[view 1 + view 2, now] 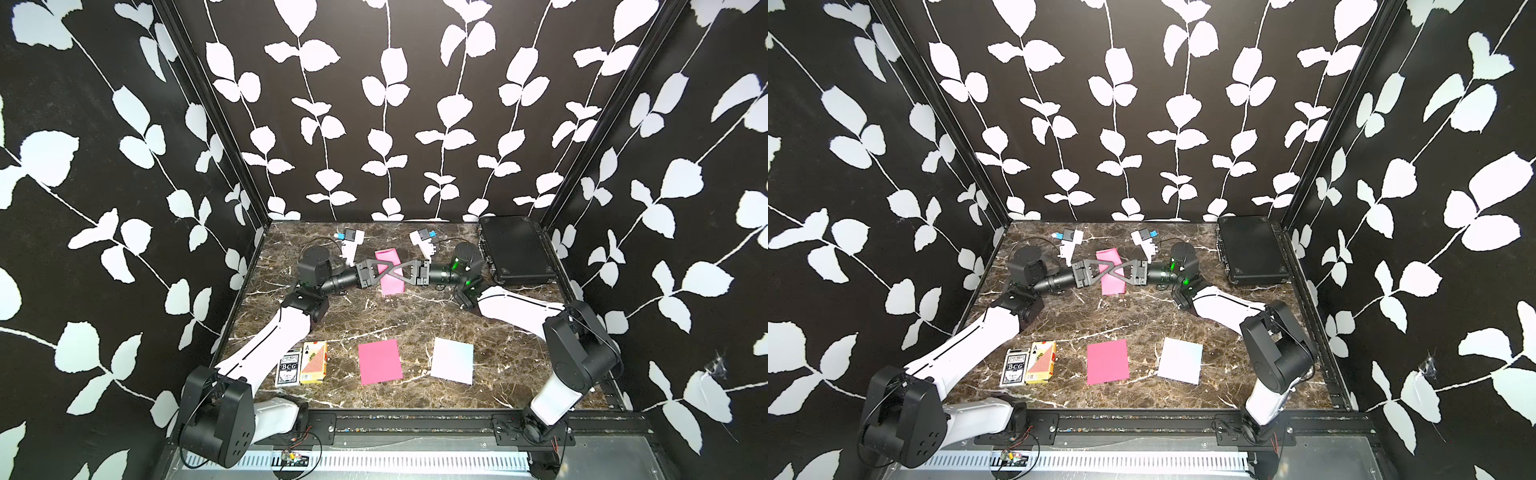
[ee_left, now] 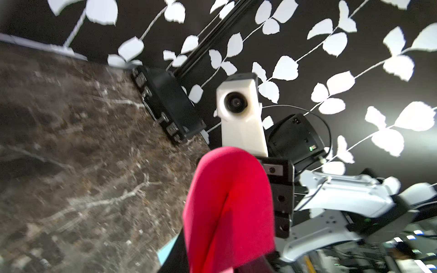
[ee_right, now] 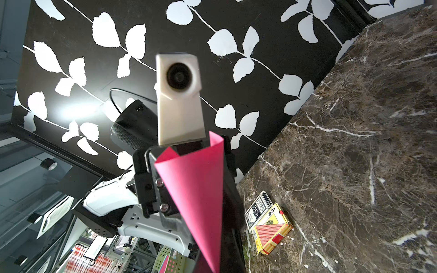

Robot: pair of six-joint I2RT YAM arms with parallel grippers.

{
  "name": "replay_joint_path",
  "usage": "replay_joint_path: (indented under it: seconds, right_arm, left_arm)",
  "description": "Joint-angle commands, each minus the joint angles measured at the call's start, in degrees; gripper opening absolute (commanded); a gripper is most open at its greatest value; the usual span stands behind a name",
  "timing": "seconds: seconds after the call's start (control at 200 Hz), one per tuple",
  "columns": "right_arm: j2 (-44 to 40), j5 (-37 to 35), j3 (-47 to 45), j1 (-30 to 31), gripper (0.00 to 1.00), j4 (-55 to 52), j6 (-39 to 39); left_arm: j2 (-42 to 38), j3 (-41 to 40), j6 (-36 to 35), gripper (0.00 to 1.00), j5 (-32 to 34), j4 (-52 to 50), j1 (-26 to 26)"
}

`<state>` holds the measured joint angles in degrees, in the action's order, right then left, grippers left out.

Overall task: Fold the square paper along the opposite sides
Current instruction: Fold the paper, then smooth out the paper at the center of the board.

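The square pink paper [image 1: 391,286] hangs bent over in a soft loop above the far middle of the table, in both top views. My left gripper [image 1: 387,272] and right gripper [image 1: 395,272] meet tip to tip across it, the right shut on the paper, the left still closing on it. In the left wrist view the paper [image 2: 231,208] rises from the jaws as a rounded hump and hides most of the fingers. In the right wrist view the paper [image 3: 198,189] fans out from the jaws like a cone, its two free corners up near the left arm's wrist camera.
At the table's front lie a flat pink sheet [image 1: 380,361], a pale sheet [image 1: 453,360] and two card decks [image 1: 289,368] [image 1: 313,361]. A closed black case [image 1: 515,249] sits at the back right. Patterned walls enclose three sides.
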<state>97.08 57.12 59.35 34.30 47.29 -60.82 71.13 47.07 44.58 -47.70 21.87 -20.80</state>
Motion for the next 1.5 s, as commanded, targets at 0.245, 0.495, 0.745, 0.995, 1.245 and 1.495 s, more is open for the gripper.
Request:
replay_joint_path:
  seconds: [0.245, 0.495, 0.745, 0.995, 1.245, 1.495]
  right_arm:
    - [-1.32, -0.04, 2.7, -0.18, 0.1, 1.15, 1.18]
    - [-14.09, -9.34, -8.38, -4.87, 0.68, -13.57, 20.57]
    - [-23.34, -33.24, -25.71, -0.51, 0.57, -13.66, 58.54]
    - [-8.37, -40.65, -25.08, 3.95, 0.41, -6.59, 67.97]
    - [4.23, -38.66, -19.66, 5.67, 0.24, -3.62, 66.42]
    - [9.89, -38.07, -16.13, 6.13, 0.23, -1.48, 62.99]
  left_arm:
    - [-0.46, 1.06, -1.66, 0.0, -1.42, -1.04, 0.05]
    - [4.15, 8.59, -12.96, 0.0, -7.53, -18.32, 0.33]
    - [21.29, 15.81, -26.12, 0.0, -6.34, -35.16, -1.12]
    - [37.26, 25.09, -35.11, 0.0, -4.13, -45.1, -1.83]
    - [48.23, 33.58, -41.79, 0.0, -2.57, -53.66, -1.79]
    - [52.27, 35.99, -43.47, 0.0, -3.18, -55.18, -0.85]
